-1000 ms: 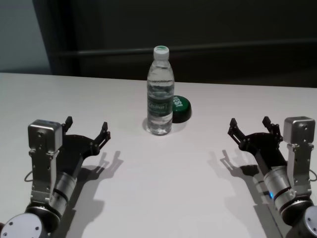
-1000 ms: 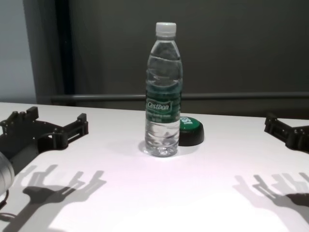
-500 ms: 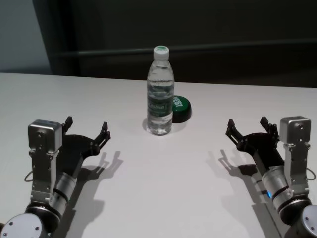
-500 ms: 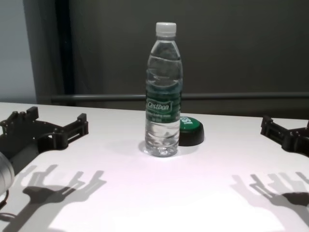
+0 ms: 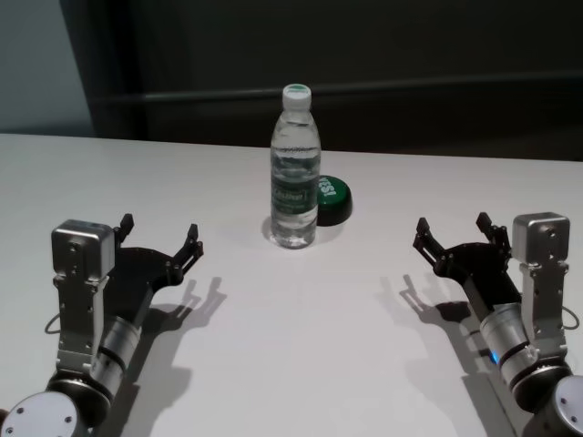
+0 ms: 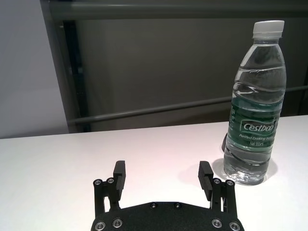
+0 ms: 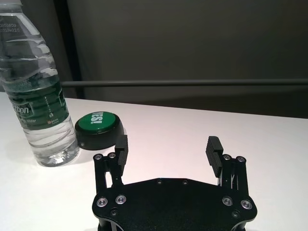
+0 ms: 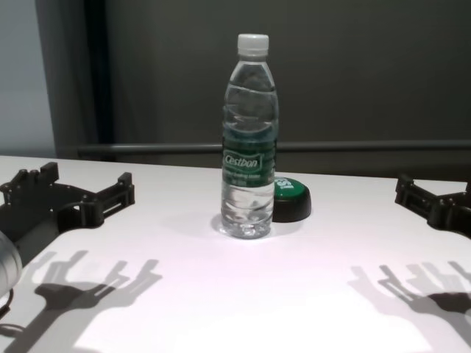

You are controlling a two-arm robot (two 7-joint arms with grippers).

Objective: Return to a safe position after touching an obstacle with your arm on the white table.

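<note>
We judge the bottle (image 5: 295, 173), upright mid-way across the white table (image 5: 301, 346) just beside a green-topped puck (image 5: 332, 199), tall, smooth and easily toppled, best gripped at its label band, with the left gripper (image 5: 157, 242) and right gripper (image 5: 449, 240) both spread wide, empty and well apart from it

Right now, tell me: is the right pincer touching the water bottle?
No. In the head view the right pincer hangs open over the white table, well clear of the upright water bottle.

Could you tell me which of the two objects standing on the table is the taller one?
The clear water bottle with the white cap and green label band; the green-topped black puck beside it sits low, reaching only the bottle's lower part.
</note>
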